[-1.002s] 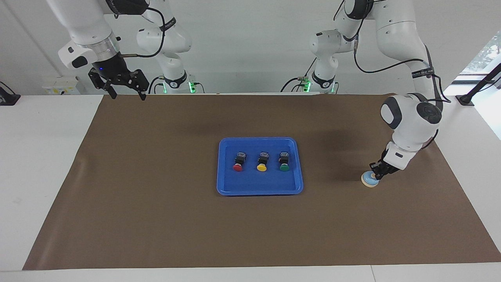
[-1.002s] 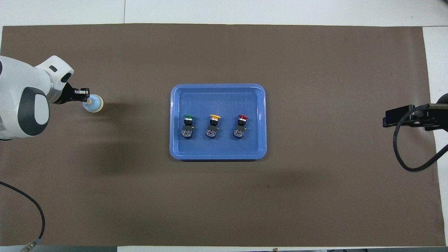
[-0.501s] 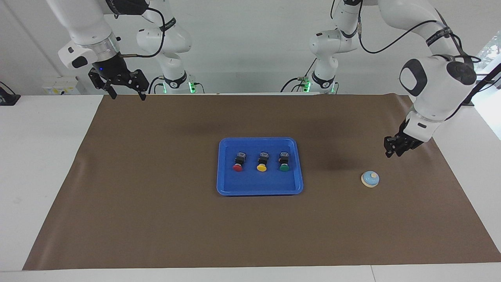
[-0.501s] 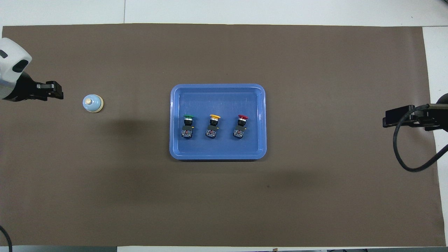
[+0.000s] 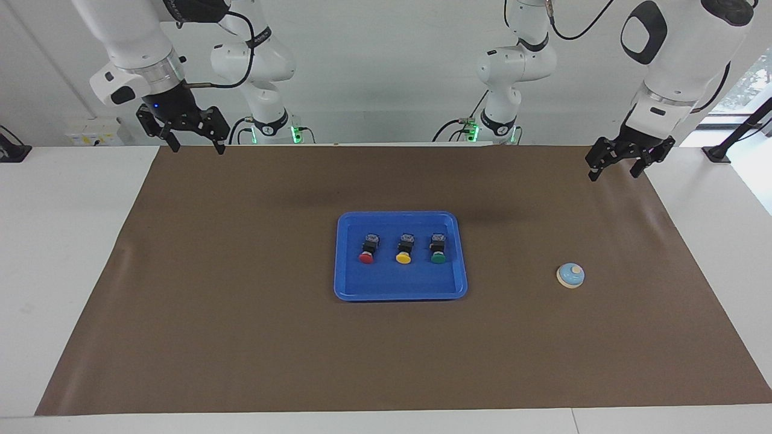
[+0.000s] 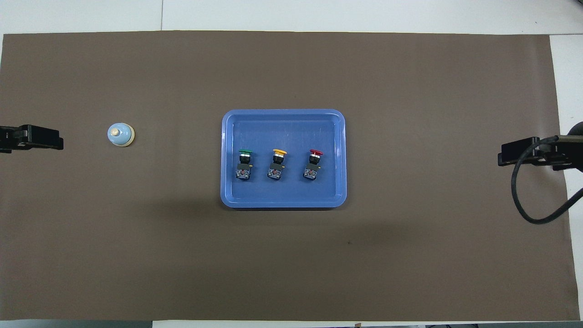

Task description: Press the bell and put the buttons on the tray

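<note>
Brown mat [image 5: 241, 337] bears tray [image 5: 400, 291], bell [image 5: 570, 275]; both grippers spread wide, raised.

No legible text, labels or numbers in either view.
Small printed bands on the arm [image 5: 253, 37] cables and tiny markings on the button [image 6: 244, 172] bodies are too small to read; the tray [image 5: 350, 289], bell [image 5: 570, 275] and brown mat [image 5: 241, 337] carry no visible writing.
</note>
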Available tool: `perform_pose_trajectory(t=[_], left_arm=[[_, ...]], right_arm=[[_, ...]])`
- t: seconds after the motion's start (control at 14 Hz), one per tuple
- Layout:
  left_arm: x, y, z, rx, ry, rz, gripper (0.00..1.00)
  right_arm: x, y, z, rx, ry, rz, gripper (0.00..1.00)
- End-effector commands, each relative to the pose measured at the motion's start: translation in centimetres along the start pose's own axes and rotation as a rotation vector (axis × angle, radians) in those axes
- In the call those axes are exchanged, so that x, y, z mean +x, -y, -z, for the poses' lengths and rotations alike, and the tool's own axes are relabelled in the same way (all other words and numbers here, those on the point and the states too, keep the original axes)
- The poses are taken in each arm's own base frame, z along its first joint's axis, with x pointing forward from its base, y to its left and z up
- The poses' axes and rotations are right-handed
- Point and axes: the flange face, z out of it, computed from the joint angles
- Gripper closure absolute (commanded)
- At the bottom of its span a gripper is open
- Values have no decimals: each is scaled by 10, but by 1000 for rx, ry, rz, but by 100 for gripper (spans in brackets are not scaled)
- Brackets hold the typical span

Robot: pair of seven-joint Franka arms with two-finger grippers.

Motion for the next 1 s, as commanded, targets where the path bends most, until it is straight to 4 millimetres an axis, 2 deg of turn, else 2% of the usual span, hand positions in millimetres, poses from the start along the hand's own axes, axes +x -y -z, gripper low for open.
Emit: perform_pose_trajectory(t=[0.0, 0.29, 0.43, 0.93], left_arm=[[-9, -7, 1, 8, 22, -10, 0], [4, -8, 17, -1, 57, -11, 0], [3, -16, 16, -11, 62, -28, 0], [1, -20, 15, -55, 76, -28, 0]], right_arm=[[-8, -3, 0, 17, 5, 11, 0], [-8, -3, 0, 17, 5, 11, 0], [-8, -3, 0, 17, 5, 11, 0], [-8, -3, 0, 17, 5, 11, 0]])
